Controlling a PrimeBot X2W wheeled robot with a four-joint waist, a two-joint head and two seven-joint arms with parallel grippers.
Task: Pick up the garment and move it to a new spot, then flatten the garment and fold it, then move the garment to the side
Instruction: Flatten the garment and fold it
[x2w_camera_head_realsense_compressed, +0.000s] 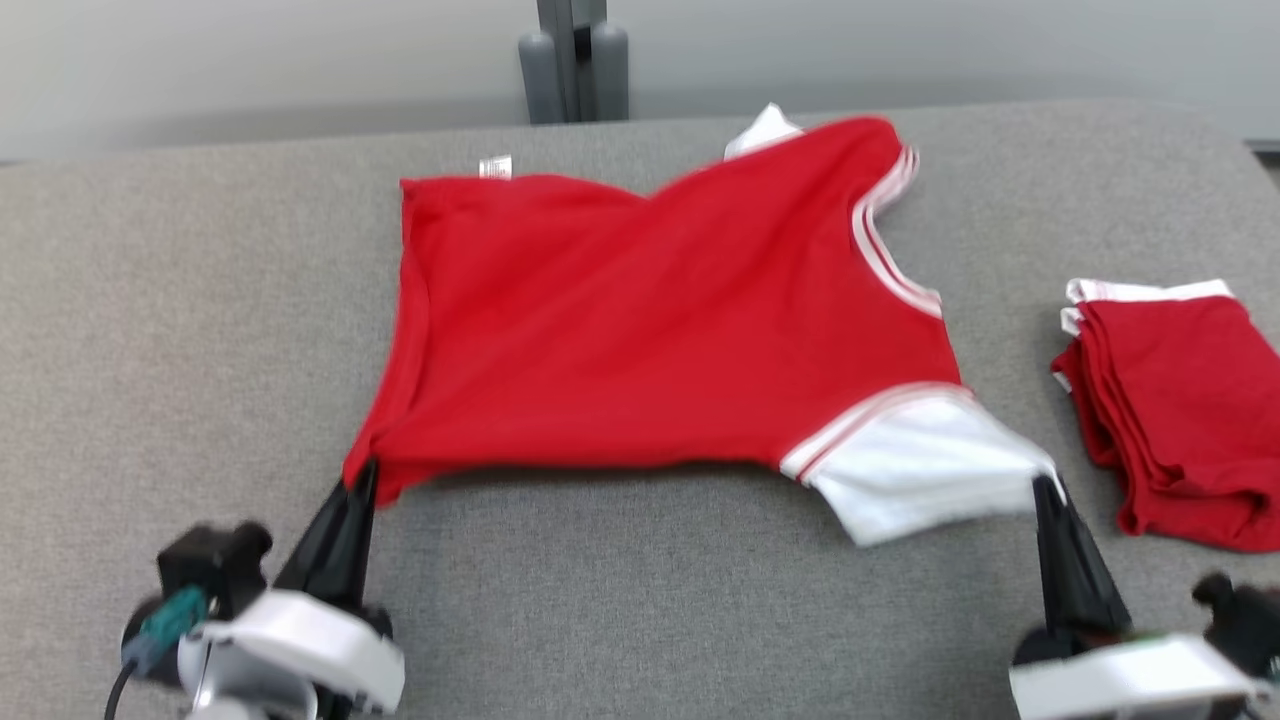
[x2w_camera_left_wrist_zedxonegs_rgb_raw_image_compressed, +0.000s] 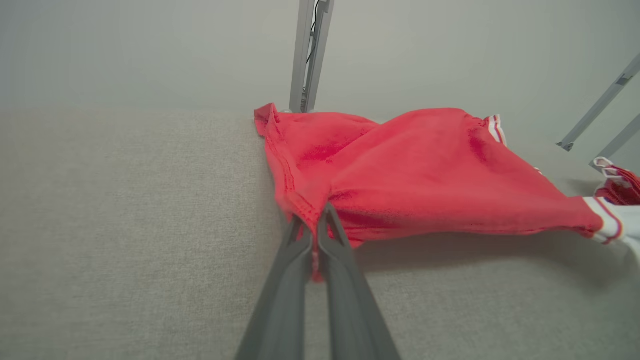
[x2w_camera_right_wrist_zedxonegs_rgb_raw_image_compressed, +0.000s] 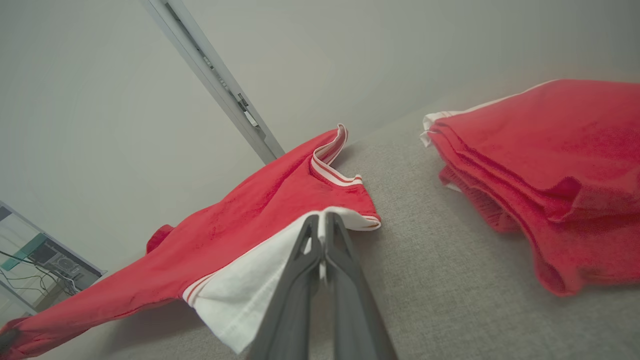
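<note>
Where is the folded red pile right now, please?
The pile lies at the table's right side in the head view, right of the garment's white sleeve.

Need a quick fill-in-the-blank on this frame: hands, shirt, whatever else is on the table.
1. The left hand is shut on a ____ part of the garment.
2. The right hand is shut on the garment's ____ sleeve.
3. The folded red stack lies on the grey table at the robot's ____ side.

Missing words: red; white; right.
</note>
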